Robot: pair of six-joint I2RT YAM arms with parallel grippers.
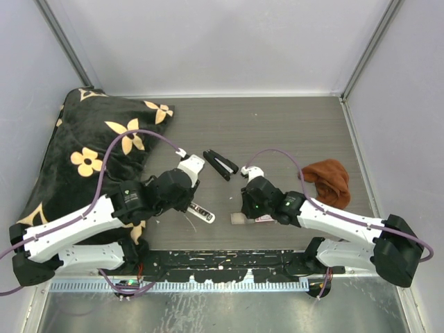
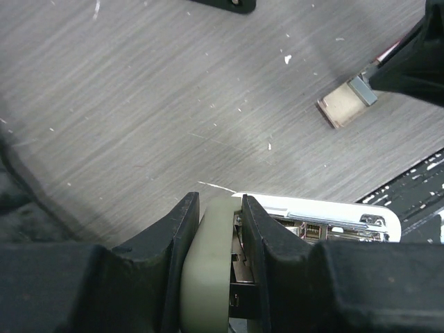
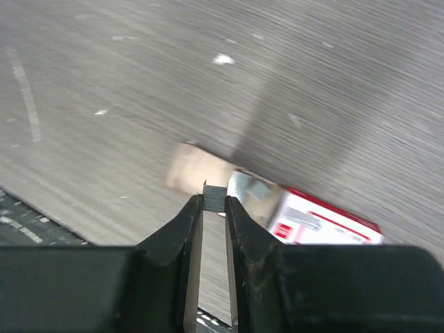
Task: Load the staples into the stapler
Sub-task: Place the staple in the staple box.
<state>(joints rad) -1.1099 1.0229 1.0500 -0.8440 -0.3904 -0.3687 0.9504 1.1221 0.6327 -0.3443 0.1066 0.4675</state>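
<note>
My left gripper [image 2: 218, 202] is shut on the cream-green back end of the stapler [image 2: 208, 270]. The stapler's white top and open chrome channel [image 2: 326, 220] stretch to the right, high over the table. In the top view the stapler [image 1: 202, 214] lies just ahead of the left gripper [image 1: 189, 200]. My right gripper [image 3: 214, 199] is shut on a short silvery-grey strip of staples [image 3: 215, 195], pinched at the fingertips above the table. Below it lie the red-and-white box [image 3: 316, 220] and its tan cardboard tray [image 3: 194, 170]. From above, the right gripper [image 1: 242, 207] hovers over that tray [image 1: 238, 220].
A black hinged tool [image 1: 220, 164] lies on the grey table [image 1: 291, 132] between and beyond the arms. An orange cloth [image 1: 329, 179] sits to the right. A black flowered cushion [image 1: 83, 156] fills the left side. Grey walls enclose the table.
</note>
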